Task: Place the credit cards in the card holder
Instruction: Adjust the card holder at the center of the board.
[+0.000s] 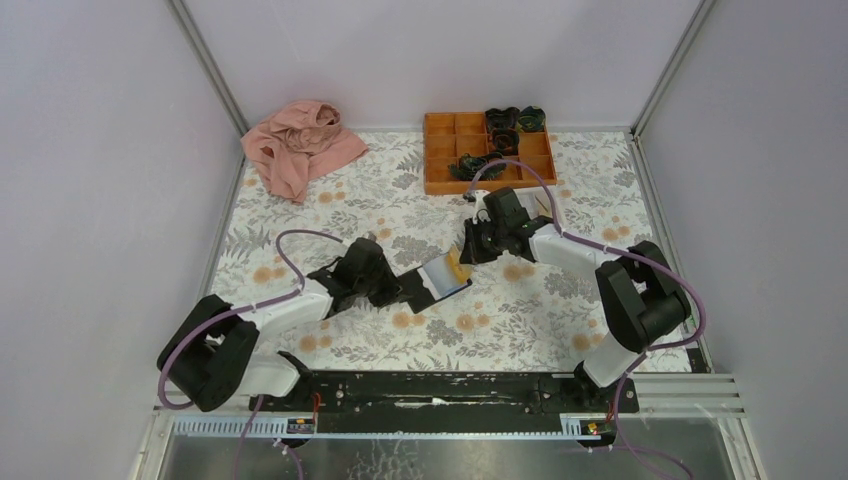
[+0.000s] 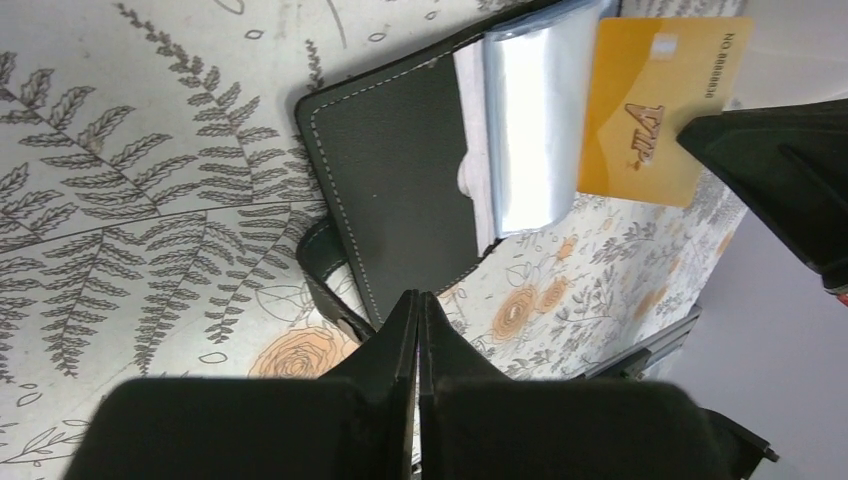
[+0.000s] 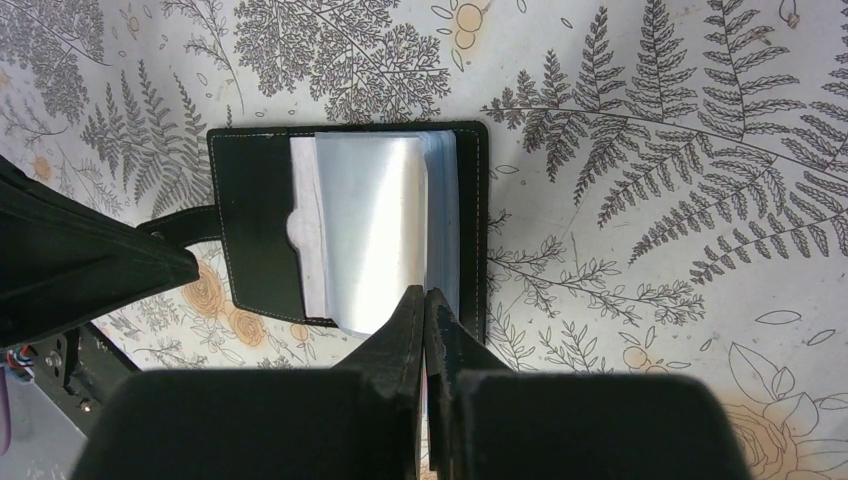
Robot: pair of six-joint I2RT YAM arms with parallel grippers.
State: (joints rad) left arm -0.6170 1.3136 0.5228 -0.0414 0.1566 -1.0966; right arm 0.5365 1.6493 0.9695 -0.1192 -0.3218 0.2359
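My left gripper [image 2: 418, 303] is pinched fully shut, and as far as I can read it from the left wrist view its fingertips are empty, with the thin black strap [image 2: 325, 275] of the card holder [image 2: 400, 160] beside them. I judge that gripper is not anchoring the holder against sliding across the flowered table [image 3: 650, 200] when something is pushed into it. The holder lies open and flat on the cloth between the two arms, black cover down, with its stack of clear sleeves [image 3: 370, 230] fanned upward. My right gripper [image 3: 425, 298] is closed too, clamped on the far edge of an orange-yellow credit card [image 2: 655, 100]. Its own camera sees the card only edge-on, so I rely on the left wrist view for that. The card is held at a steep tilt, its free edge meeting the open side of the sleeves. Whether it has entered a pocket or merely rests against the pages I cannot tell. Holding it by the trailing edge leaves the leading edge clear to slide in. The risk I see is the sleeves buckling rather than parting.
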